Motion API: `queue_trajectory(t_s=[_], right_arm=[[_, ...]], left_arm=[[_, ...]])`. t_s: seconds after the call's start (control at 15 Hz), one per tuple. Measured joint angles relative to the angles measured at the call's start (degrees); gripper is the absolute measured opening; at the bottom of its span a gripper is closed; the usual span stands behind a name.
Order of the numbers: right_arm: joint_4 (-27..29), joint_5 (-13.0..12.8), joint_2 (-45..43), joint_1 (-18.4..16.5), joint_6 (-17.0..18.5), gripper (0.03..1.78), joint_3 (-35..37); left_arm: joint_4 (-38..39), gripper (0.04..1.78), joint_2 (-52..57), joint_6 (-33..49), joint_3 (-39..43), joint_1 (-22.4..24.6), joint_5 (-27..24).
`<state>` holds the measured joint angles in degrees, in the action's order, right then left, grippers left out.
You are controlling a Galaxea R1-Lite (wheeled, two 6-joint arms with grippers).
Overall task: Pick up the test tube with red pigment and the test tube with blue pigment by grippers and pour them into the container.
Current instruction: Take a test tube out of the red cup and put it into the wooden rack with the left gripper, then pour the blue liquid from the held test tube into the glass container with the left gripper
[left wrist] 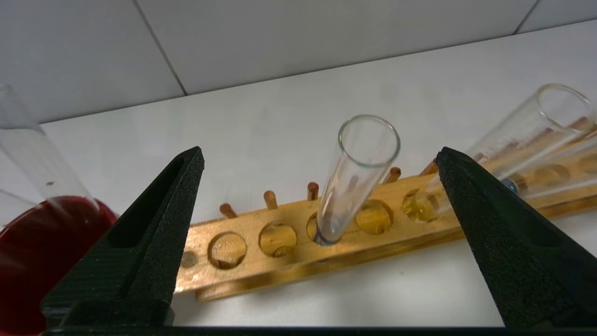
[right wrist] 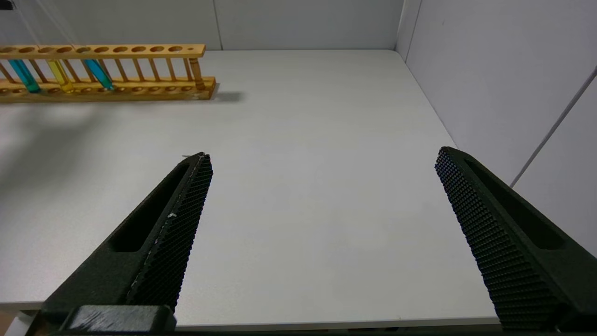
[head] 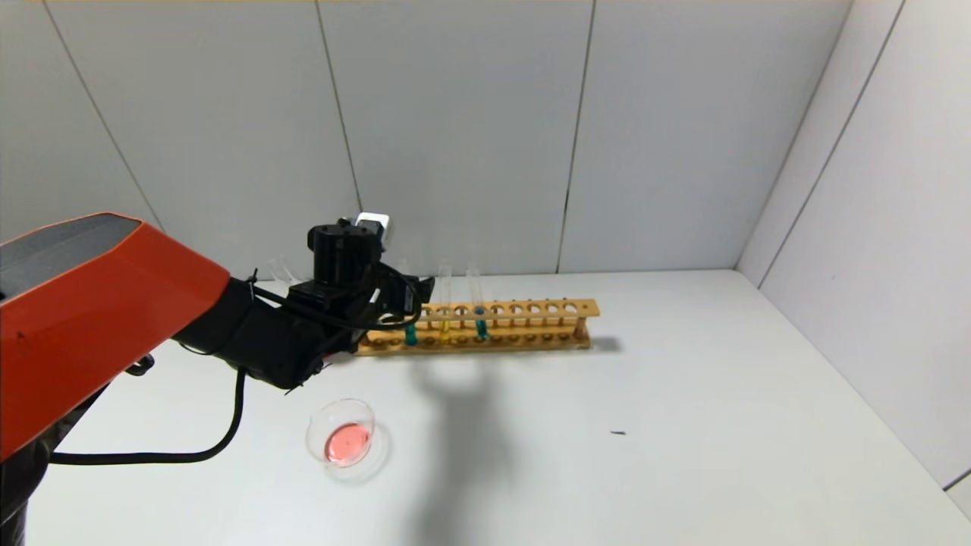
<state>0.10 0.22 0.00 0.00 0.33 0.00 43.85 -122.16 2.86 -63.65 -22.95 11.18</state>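
My left gripper (head: 404,302) is open over the left end of the wooden rack (head: 531,311). In the left wrist view the gripper (left wrist: 321,156) has its jaws wide on either side of the test tube with blue pigment (left wrist: 359,177), which stands in a rack hole and touches neither finger. Its teal liquid (head: 410,334) shows low in the rack. A second blue tube (head: 480,327) stands further right. The container (head: 349,438), a clear dish, holds pink-red liquid. A clear tube (left wrist: 28,154) with no liquid showing stands in the dark red cup (left wrist: 42,261). My right gripper (right wrist: 322,156) is open and empty over bare table.
A yellow-liquid tube (head: 444,324) stands between the two blue ones. The rack (right wrist: 140,49) has several vacant holes to the right. Grey walls close the back and right side. A small dark speck (head: 618,433) lies on the table.
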Motion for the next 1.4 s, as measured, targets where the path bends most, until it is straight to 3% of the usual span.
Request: queue_trajectory(t_s=[0.2,0.33,0.53,0.87,1.4], right_arm=[[0.0,0.0,0.0,0.0,0.0,1.75,0.0],[0.0,0.0,0.0,0.0,0.0,1.75,0.0],[0.0,0.0,0.0,0.0,0.0,1.75,0.0],[0.0,0.0,0.0,0.0,0.0,1.75,0.0],[0.0,0.0,0.0,0.0,0.0,1.75,0.0]], left_arm=[[0.0,1.73,-2.7,-0.1,-3.0,0.1,0.1],[0.1,1.61,-3.6,0.0,-3.4,0.2,0.3],[0.1,1.24,-3.9,-0.2,-3.6,0.2,0.3],[0.1,0.39,-2.7,-0.5,-3.6,0.0,0.5],[-0.3,0.33,3.4,-2.8,-3.0,-0.4,0.7]])
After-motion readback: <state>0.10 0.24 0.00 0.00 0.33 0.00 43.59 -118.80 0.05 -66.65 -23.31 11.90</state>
